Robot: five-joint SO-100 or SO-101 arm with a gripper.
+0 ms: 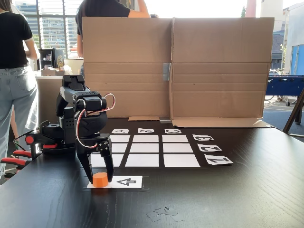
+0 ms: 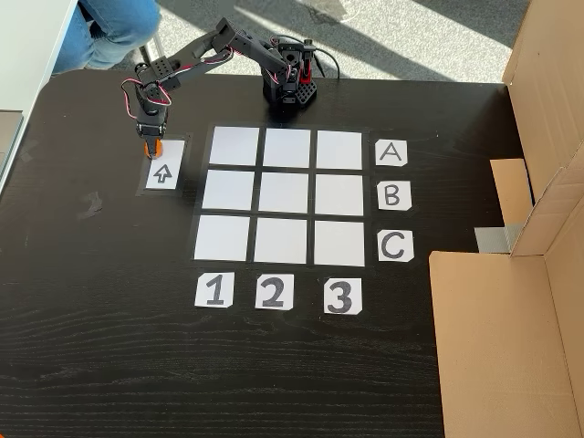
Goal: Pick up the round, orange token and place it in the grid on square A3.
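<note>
We see a black bench [image 2: 109,365]; on it lie the grid [image 2: 285,194] mid-frame, number labels [image 2: 271,292] below, letter labels [image 2: 391,195] at right, an arrow card [image 2: 164,172] upper left, cardboard [image 2: 493,347] lower right.

Matt black wood-grain table [image 1: 228,199], white paper grid [image 2: 286,196], smooth plastic orange token [image 1: 100,179], brown corrugated cardboard [image 1: 218,71]

Low front view; high overhead view

In a fixed view from above, the gripper [image 2: 151,139] covers most of the orange token [image 2: 152,151], so we cannot judge contact. In the low fixed view, the arm [image 1: 80,121] hides part of the grid [image 1: 146,148].
</note>
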